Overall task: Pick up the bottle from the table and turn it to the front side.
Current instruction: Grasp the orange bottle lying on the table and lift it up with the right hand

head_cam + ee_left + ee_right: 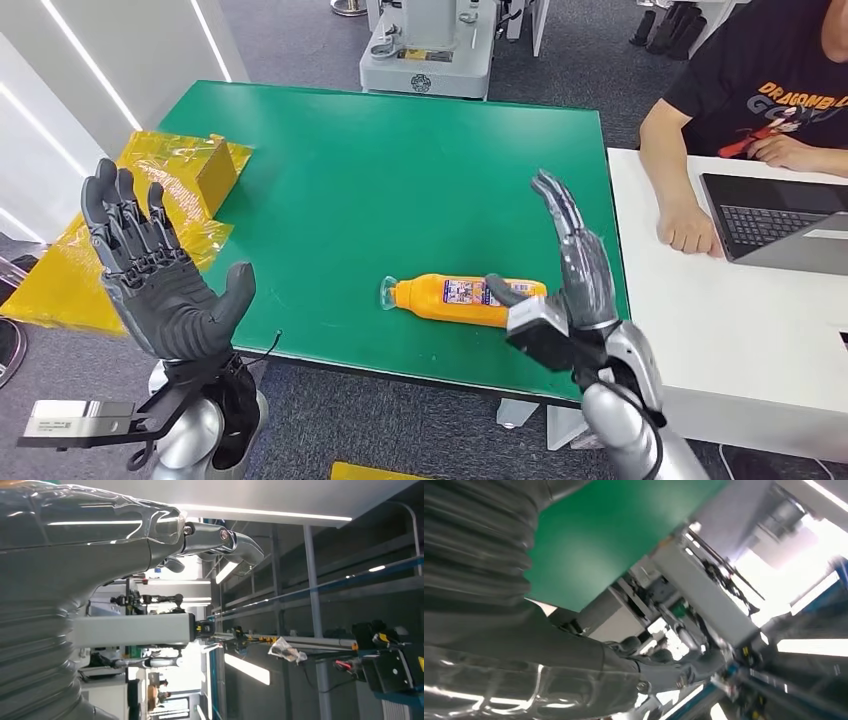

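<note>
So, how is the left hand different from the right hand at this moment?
The left hand shows its open palm, off the table's left edge; the right hand stands edge-on over the table. The left hand is far from the bottle; the right hand is beside its base. Both are raised, open and hold nothing.

The head view looks down from high onto the green tabletop (400, 170) filling mid-frame. The right wrist view, close and tilted, shares that tabletop (614, 535) in its upper left. The left wrist view faces ceiling lights, turned sideways.

Bright, even head view; right wrist view blurred w/ glare
</note>
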